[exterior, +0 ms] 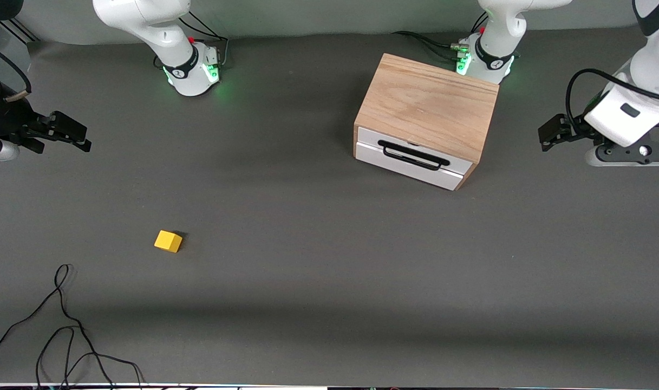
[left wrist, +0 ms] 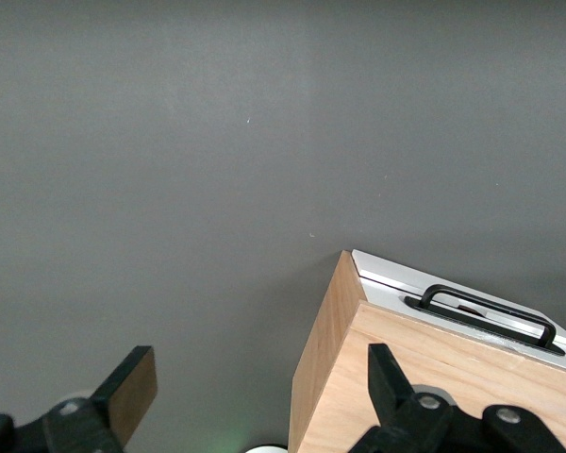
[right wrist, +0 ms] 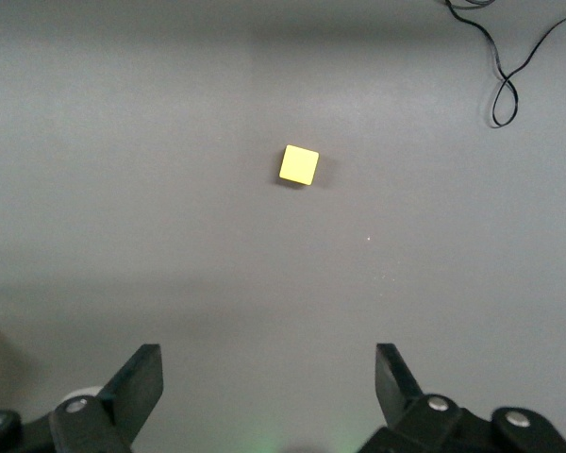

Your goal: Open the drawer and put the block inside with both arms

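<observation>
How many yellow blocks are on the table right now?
1. The yellow block lies alone on the grey table, toward the right arm's end and nearer the front camera than the wooden box. Any inside the shut drawer would be hidden.

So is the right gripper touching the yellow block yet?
Apart. The right wrist view shows the yellow block on bare mat, clear of the open right gripper; the front view shows the gripper up at the table's edge.
</observation>
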`<state>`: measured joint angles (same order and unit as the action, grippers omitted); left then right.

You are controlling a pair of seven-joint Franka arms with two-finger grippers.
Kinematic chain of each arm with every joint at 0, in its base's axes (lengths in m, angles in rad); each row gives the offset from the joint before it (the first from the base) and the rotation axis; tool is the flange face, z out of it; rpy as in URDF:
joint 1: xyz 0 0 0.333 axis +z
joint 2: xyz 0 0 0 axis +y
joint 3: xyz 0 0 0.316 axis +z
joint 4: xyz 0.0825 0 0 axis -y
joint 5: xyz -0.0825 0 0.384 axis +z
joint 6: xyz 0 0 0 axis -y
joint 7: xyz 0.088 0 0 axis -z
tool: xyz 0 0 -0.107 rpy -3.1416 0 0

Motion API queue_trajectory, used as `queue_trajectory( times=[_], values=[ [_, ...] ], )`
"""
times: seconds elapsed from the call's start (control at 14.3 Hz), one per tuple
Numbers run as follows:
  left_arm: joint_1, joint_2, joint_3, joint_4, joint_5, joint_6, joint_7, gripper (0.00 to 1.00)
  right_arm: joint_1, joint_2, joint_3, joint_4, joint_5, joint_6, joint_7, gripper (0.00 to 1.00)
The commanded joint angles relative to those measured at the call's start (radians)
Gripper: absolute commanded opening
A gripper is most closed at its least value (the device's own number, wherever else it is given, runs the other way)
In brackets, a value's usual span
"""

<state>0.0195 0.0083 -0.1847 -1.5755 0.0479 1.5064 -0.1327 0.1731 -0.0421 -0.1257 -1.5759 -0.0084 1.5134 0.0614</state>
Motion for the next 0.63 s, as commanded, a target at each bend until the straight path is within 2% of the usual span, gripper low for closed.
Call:
queue_trajectory(
  times=[0.0, 0.56],
  values=[
    [0.0, 0.002, -0.005, 0.012, -0.014, -0.005, 0.016, 1.0, -0.001, 0.015, -0.003, 0.025, 0.015, -0.005, -0.015, 1.0],
    [0.013, 0.015, -0.001, 0.02, -0.014, -0.003, 0.019, 1.0, -0.001, 0.016, -0.015, 0.025, 0.019, -0.004, -0.022, 1.0]
  ],
)
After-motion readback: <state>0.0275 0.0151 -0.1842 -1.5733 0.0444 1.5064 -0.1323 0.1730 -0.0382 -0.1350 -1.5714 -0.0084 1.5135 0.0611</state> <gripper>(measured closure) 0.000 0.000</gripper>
